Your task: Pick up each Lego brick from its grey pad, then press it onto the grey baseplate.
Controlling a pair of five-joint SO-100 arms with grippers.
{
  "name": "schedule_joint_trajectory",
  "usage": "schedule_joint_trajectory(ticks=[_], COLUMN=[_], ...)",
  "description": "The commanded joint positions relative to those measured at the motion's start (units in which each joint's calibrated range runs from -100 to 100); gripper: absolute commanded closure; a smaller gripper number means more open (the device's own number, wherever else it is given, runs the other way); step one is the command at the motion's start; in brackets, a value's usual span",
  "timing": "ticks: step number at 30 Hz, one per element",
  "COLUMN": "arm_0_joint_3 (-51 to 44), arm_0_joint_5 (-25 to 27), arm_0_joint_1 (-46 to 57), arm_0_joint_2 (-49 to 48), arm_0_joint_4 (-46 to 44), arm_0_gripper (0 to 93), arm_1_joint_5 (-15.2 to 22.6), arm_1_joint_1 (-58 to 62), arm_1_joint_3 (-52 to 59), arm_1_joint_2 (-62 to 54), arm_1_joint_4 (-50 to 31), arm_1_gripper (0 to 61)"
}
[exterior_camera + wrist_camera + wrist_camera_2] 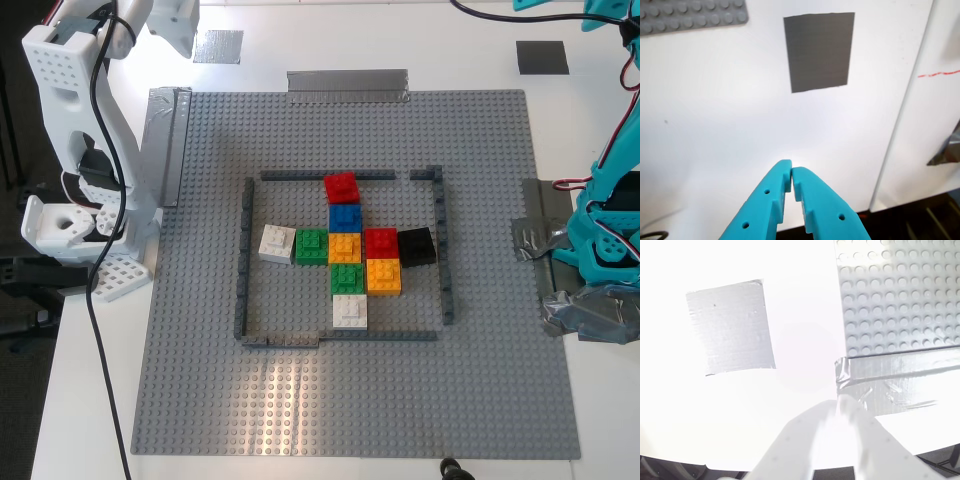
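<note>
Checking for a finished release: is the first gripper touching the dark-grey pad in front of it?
Apart. In the first wrist view, my first gripper is shut with nothing in it, and bare white table separates its tips from the dark-grey pad.

Bricks (348, 255) clustered inside frame (245, 260), mid baseplate (200, 380).

Red brick (380, 241), orange brick (383, 275) pressed on baseplate (200, 350), pads (542, 57) bare.
</note>
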Motion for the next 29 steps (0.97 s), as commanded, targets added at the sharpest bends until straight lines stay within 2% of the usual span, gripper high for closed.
schedule_joint_trajectory(ticks=[1,9,15,20,29], arm_0_joint_3=[-1.3,-1.3,-0.9,0.7,0.0], arm_0_joint_5=[0.1,-0.3,-0.3,-0.3,0.1], arm_0_joint_1=[0.4,0.4,0.4,0.4,0.5], arm_0_joint_2=[-0.5,-0.8,-3.8,-3.9,-4.0], arm_0_joint_4=[0.3,0.4,0.5,4.3,1.8], arm_0_gripper=[92.7,92.7,92.7,92.7,92.7], arm_1_joint_5=[-0.2,-0.3,-0.3,-0.2,-0.3], arm_1_joint_1=[-0.3,0.2,0.5,0.5,0.5], arm_1_joint_3=[-3.0,6.1,6.7,5.9,2.1], arm_1_joint_2=[-5.8,-11.6,-11.9,-11.6,-9.9], arm_1_joint_4=[-0.6,-8.1,-8.3,-8.0,-5.9], arm_1_gripper=[61.2,61.2,61.2,61.2,61.2])
